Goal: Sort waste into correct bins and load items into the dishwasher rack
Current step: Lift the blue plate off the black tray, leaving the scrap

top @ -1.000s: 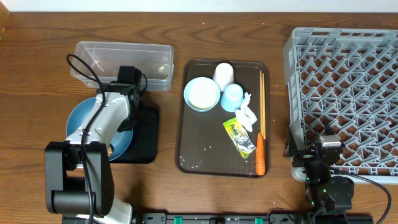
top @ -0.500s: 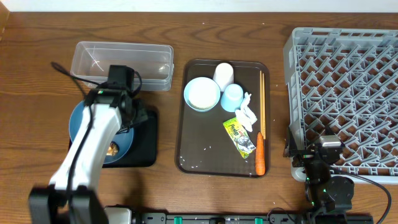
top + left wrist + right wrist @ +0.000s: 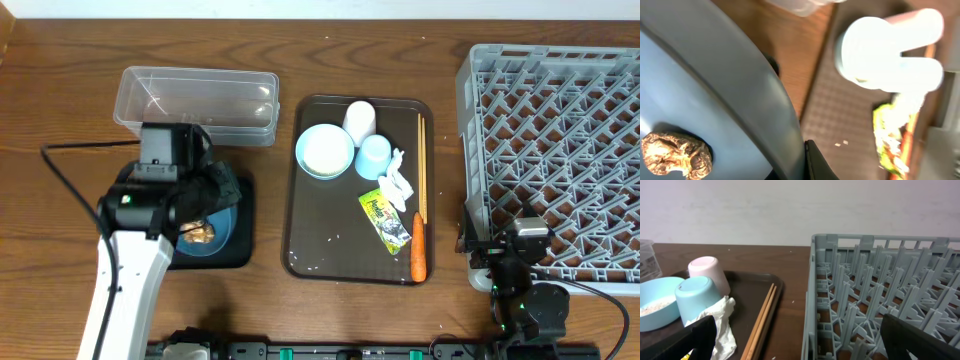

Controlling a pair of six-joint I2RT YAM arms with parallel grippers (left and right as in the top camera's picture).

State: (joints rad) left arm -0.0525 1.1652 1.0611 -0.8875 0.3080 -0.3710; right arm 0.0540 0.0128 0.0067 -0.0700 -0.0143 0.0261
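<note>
While the left gripper (image 3: 216, 190) is clamping shut on the rim of the dark-blue plate (image 3: 218, 230), I am seeing the plate's glossy face filling the wrist view, with the wrinkled brown food lump (image 3: 675, 152) sitting on it. The left arm is reaching forward from the near table edge, wrist bending down. The plate is in the jaws, over the black tray (image 3: 240, 252), near the clear tub (image 3: 200, 100); I cannot tell if plate and tray are touching. The right gripper (image 3: 800, 330) is sitting with jaws wide apart, holding nothing, beside the rack (image 3: 560, 130).
</note>
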